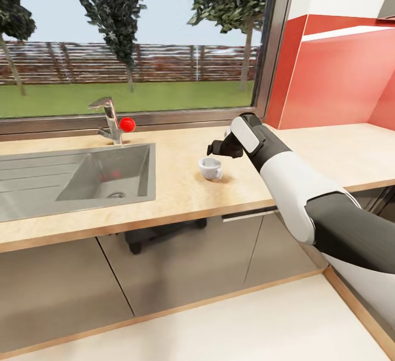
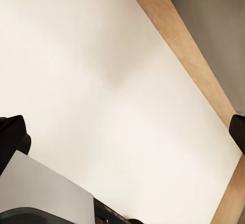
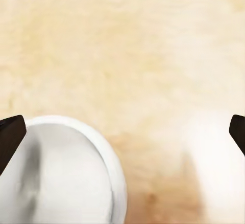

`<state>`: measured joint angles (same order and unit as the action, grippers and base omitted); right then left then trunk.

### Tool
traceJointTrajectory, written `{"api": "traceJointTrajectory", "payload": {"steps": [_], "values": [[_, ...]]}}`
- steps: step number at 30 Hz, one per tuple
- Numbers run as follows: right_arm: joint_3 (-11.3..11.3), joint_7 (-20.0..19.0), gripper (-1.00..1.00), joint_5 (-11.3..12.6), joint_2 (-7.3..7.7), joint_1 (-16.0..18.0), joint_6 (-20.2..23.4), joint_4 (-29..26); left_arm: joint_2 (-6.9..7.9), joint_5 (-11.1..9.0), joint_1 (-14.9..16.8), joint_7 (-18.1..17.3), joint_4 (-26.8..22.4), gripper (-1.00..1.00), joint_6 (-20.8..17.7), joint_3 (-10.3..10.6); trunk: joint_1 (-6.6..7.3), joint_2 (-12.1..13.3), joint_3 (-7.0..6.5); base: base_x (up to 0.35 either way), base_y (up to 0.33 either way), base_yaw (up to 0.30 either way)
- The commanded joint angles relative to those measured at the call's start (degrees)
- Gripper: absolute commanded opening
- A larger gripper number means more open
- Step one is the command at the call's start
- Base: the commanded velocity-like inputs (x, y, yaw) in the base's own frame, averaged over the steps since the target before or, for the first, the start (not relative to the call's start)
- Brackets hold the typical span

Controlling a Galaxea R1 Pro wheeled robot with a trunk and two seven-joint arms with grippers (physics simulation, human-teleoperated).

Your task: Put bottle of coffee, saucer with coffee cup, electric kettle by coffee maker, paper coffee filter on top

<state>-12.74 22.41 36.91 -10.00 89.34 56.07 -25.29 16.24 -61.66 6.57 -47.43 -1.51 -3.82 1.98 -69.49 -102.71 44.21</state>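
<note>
A small white coffee cup [image 1: 210, 168] stands upright on the light wood kitchen countertop [image 1: 181, 191], a little right of the sink. My right gripper [image 1: 215, 150] hangs just above and behind the cup. In the right wrist view the right gripper [image 3: 122, 137] is open, its dark fingertips [image 3: 10, 134] far apart, with the cup's rim [image 3: 66, 178] near one fingertip and bare wood between them. My left gripper [image 2: 125, 137] is open over the floor with nothing in it.
A steel sink [image 1: 33, 185] with a chrome faucet [image 1: 109, 119] and a red knob [image 1: 127, 124] takes up the counter's left part. A window runs behind it, and a red glossy panel [image 1: 340, 75] backs the right end. Grey cabinet fronts [image 1: 181, 262] stand below.
</note>
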Motion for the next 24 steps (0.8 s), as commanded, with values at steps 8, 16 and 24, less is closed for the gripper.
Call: {"api": "traceJointTrajectory", "payload": {"steps": [8,16,24], "values": [[-0.18,0.53,1.0,0.53,0.0,0.05,0.09,0.73,0.02,-0.47,0.02,-0.2,0.01,1.0,-0.4,0.21,0.0,-0.02,0.05,0.006,0.006,0.0],[-0.18,0.53,1.0,0.53,0.0,0.05,0.09,0.87,0.02,-0.47,0.02,-0.2,0.01,1.0,-0.4,0.21,0.0,-0.02,0.05,-0.076,0.001,0.0],[-0.18,0.53,1.0,0.53,0.0,0.05,0.09,0.94,0.02,-0.48,0.02,-0.2,0.01,1.0,-0.4,0.21,0.0,-0.02,0.05,-0.012,0.0,0.0]]}}
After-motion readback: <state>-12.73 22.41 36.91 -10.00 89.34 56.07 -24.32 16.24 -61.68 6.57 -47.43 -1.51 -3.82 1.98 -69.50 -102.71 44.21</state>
